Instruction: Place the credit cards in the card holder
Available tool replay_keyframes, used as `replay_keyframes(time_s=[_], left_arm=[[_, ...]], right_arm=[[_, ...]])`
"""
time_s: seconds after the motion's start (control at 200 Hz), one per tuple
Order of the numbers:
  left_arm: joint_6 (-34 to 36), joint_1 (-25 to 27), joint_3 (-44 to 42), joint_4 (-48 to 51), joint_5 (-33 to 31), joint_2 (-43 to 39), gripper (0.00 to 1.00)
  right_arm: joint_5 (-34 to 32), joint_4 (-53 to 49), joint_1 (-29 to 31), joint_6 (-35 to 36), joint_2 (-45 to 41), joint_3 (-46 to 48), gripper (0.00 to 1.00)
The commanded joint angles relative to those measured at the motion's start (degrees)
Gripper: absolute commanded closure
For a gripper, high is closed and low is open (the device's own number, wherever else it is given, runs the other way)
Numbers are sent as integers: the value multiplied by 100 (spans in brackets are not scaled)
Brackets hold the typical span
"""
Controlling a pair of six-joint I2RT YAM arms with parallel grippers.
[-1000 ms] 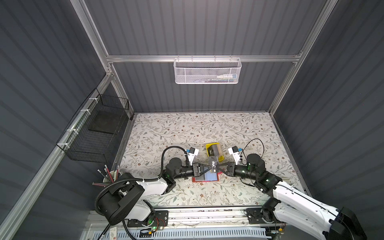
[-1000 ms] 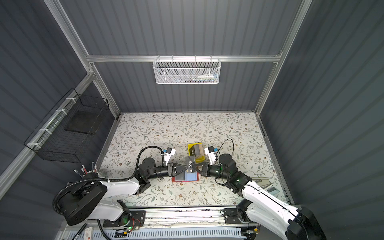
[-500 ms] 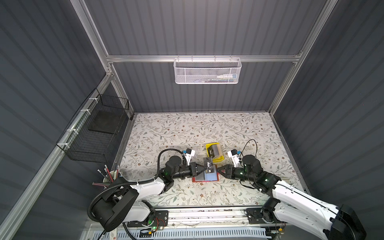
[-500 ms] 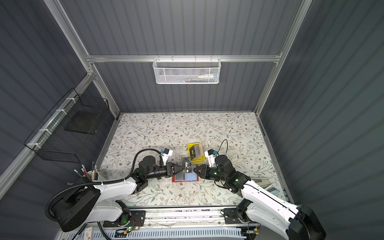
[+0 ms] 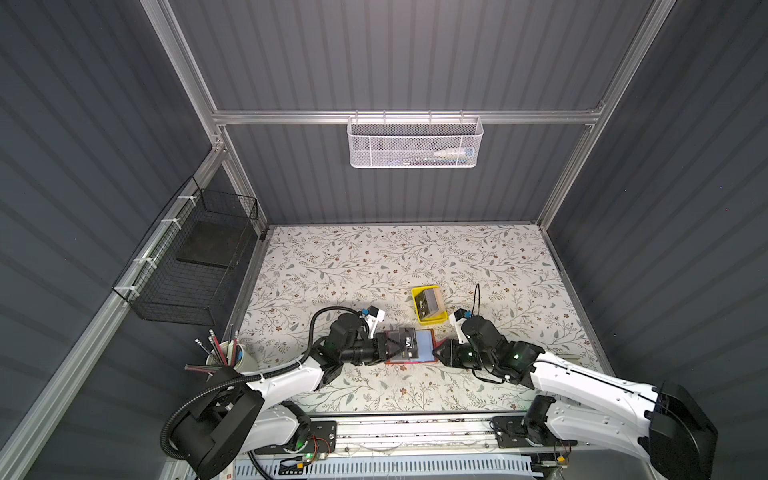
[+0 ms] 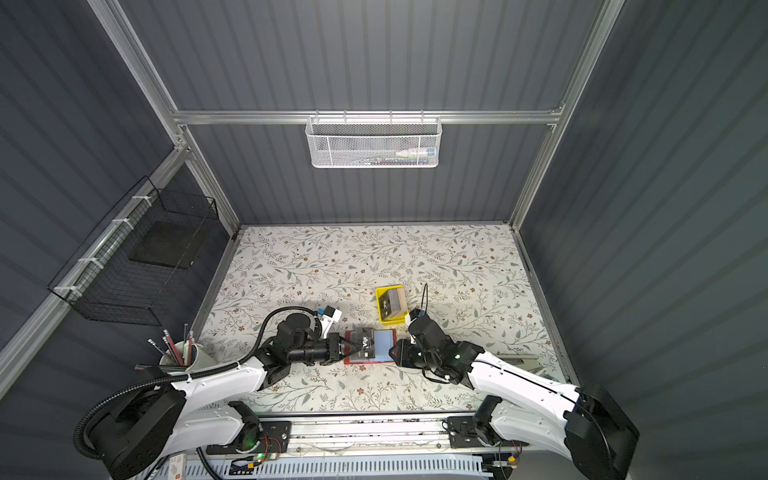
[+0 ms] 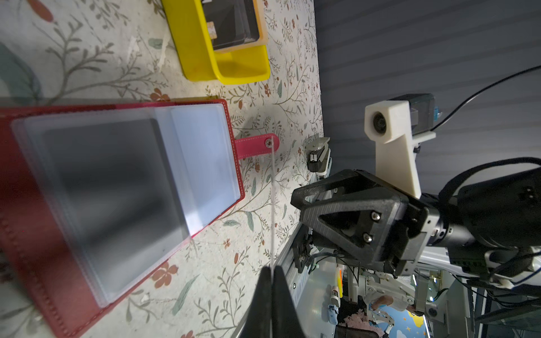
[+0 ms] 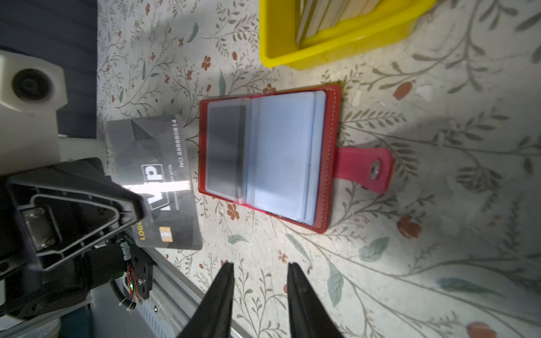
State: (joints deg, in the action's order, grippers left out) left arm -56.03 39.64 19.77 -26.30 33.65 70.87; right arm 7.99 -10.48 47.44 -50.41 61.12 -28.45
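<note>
While the left claw (image 5: 385, 348) is pressed together on one long edge of the black VIP card (image 5: 409, 344), the card holder (image 5: 424, 347) lies open and flat on the floral counter (image 5: 374, 270), near its front edge and between the two arms. In both top views the card, lettering up, sits over the left part of the holder; whether it touches the pockets cannot be told. In the left wrist view the card shows edge-on as a thin pale line running out from the claw's closed tips (image 7: 272, 270).

The right claw (image 8: 260, 272) is spread, with nothing between its fingers. In a top view it sits low, just beside the holder's right edge (image 6: 397, 353).

Inside the holder's red rim, a grey card (image 8: 225, 146) shows through the clear pocket on the page nearer the left claw. A light blue card (image 8: 281, 152) fills the page beside the snap tab strap (image 8: 366, 169). The strap lies flat on the counter, pointing away from the holder towards the right arm.

Behind the holder, well clear of both claws, stands the yellow tray (image 5: 432, 321). A stack of cards (image 5: 428, 305) sits in it, the top one dark.
</note>
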Motion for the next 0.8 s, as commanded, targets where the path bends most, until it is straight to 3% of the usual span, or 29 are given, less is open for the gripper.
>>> replay_keyframes(time_s=[0.0,0.065,0.36,0.79], left_arm=[[214,-35,-72,201,6,-84,100],[239,-36,-39,125,8,2,100],[289,-70,96,-30,-184,320,100],[592,-227,334,-310,135,958,100]], right_arm=[[-339,-313,28,-81,221,-210,72],[-342,-268,31,-82,520,-262,77],[-405,-64,-16,-18,1332,-424,77],[-484,250,-69,-12,1565,-223,78]])
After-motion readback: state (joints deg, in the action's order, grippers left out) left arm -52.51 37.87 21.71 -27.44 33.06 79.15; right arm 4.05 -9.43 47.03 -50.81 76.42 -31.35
